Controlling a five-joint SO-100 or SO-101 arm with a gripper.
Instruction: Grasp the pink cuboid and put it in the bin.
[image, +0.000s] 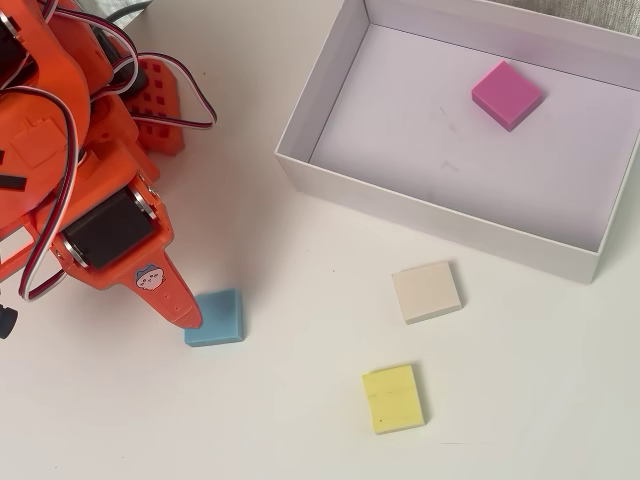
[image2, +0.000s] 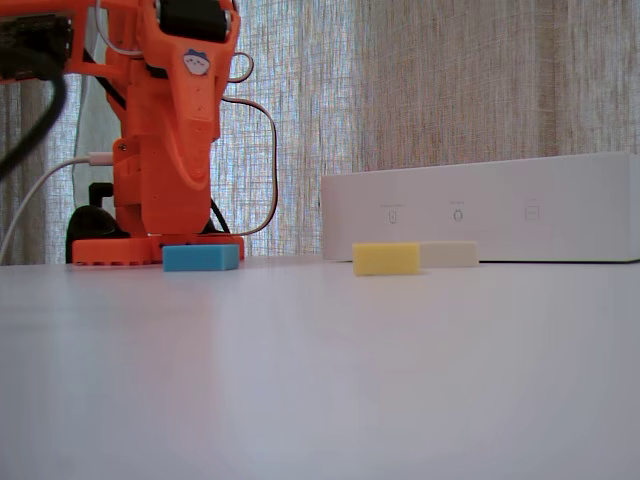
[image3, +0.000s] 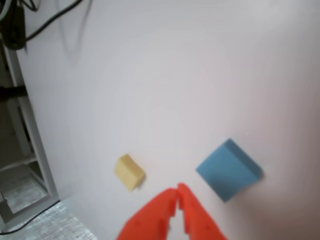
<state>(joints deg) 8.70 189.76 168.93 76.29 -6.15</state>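
pink cuboid (image: 507, 94): laid inside the bin (image: 330, 80)
hand (image3: 177, 191): pressed together, empty, beside the blue block (image3: 228, 169)

arm (image: 80, 150) cropped at overhead view's left edge, bin (image2: 480, 215) interior hidden in fixed view

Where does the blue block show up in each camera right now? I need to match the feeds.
Overhead view: blue block, lower left, beside the gripper tip.
Fixed view: left of centre, before the arm's base.
Wrist view: lower right, right of the closed fingertips.
Shared landmark: the yellow block, in all three views.
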